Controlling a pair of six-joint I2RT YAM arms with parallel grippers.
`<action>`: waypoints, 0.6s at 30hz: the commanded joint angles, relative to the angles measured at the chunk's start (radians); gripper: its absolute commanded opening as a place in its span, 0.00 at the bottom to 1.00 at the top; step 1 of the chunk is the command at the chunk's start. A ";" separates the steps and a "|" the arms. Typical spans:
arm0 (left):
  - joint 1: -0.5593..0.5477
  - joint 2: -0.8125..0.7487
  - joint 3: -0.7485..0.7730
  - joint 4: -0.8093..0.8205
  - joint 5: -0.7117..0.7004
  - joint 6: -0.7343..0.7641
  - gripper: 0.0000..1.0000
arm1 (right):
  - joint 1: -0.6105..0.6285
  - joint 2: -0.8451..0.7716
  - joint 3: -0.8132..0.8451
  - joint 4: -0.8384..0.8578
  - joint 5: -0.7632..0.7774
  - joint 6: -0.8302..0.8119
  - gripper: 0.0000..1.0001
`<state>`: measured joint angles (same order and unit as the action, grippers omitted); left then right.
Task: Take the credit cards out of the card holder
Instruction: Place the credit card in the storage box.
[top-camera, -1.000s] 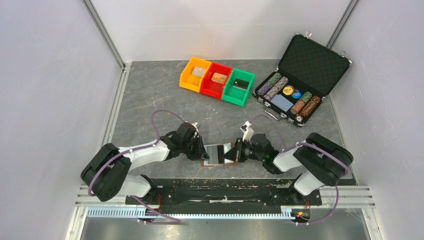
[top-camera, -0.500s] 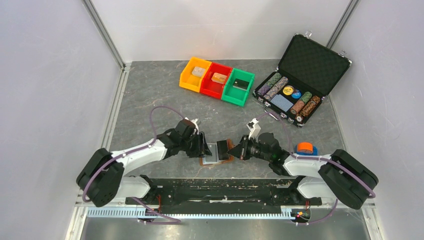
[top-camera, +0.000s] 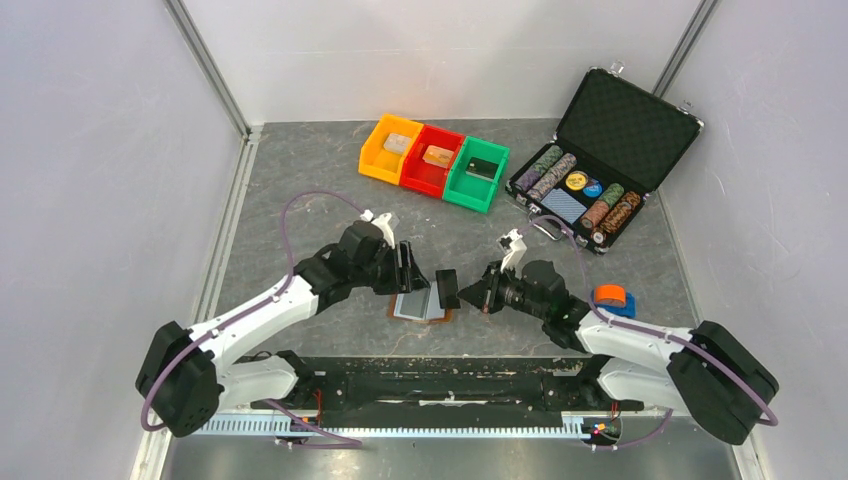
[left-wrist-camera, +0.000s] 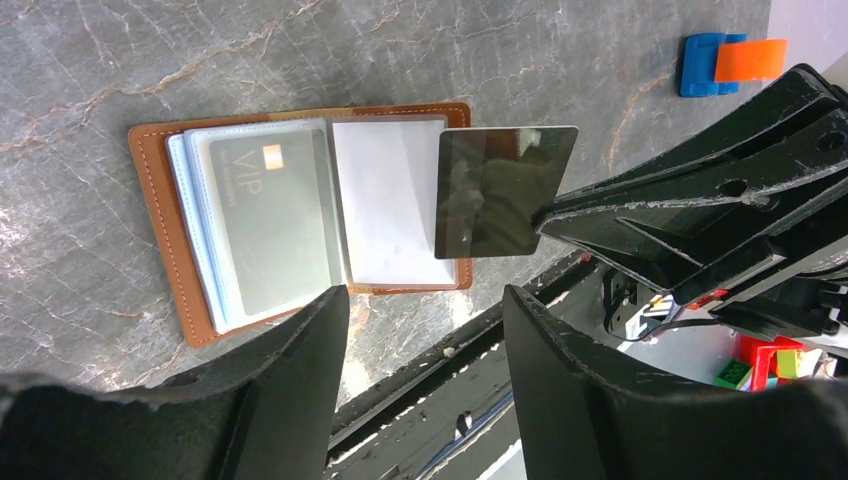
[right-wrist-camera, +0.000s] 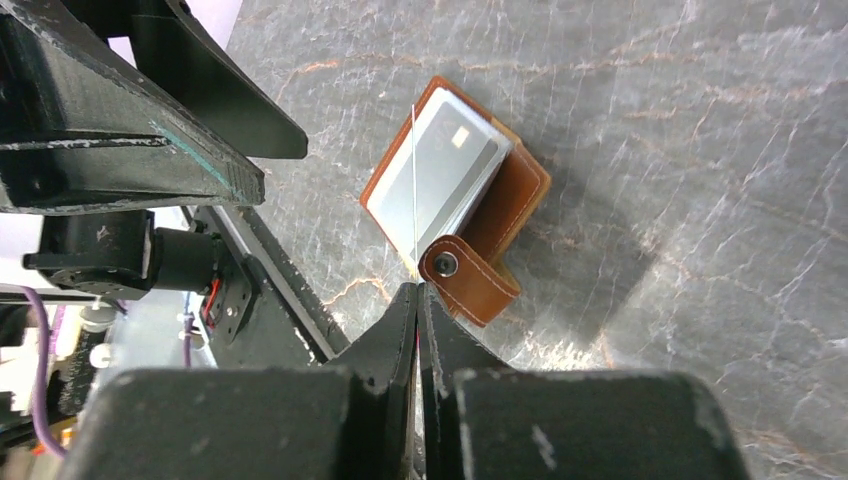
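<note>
Brown leather holder (top-camera: 418, 306) lies spread open on table (top-camera: 300, 200), directly under left gripper (top-camera: 408, 268) and just ahead of right gripper (top-camera: 460, 290).

Change over the last second: the dark card (left-wrist-camera: 505, 190), which sat flat on the holder a second ago, is now out. It is pinched by one edge between the right gripper's closed fingertips and stands off the holder's near page; from the right wrist it reads as a thin edge-on line. It looks clear of the pocket, not touching the holder.

The left gripper was narrow and down at the holder's far edge. It has since spread its jaws wide and backed up and away, so it holds nothing, and the holder shows between its fingers in the wrist view.

VIP card (left-wrist-camera: 265, 225) is still tucked in the pocket on the page farther from the right gripper.

Meaning: one card extracted, task not finished. Likely next is to pass the held card to the open left gripper, then go back for the VIP card, with the left gripper needed again to pin the holder. More cards behind it: cannot tell.
</note>
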<state>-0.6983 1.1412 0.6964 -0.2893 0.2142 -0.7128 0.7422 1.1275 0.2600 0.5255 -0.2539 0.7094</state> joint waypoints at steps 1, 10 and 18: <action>-0.004 0.016 0.065 -0.050 -0.007 0.019 0.65 | -0.003 -0.042 0.066 -0.052 0.046 -0.108 0.00; -0.003 0.028 0.226 -0.108 0.037 0.069 0.75 | 0.003 -0.132 0.080 -0.070 0.045 -0.396 0.00; 0.006 0.057 0.387 -0.176 0.079 -0.151 0.71 | 0.133 -0.215 0.042 0.049 0.350 -0.849 0.00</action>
<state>-0.6975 1.2011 1.0325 -0.4614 0.2386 -0.7212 0.7864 0.9493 0.2993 0.4381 -0.1146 0.1909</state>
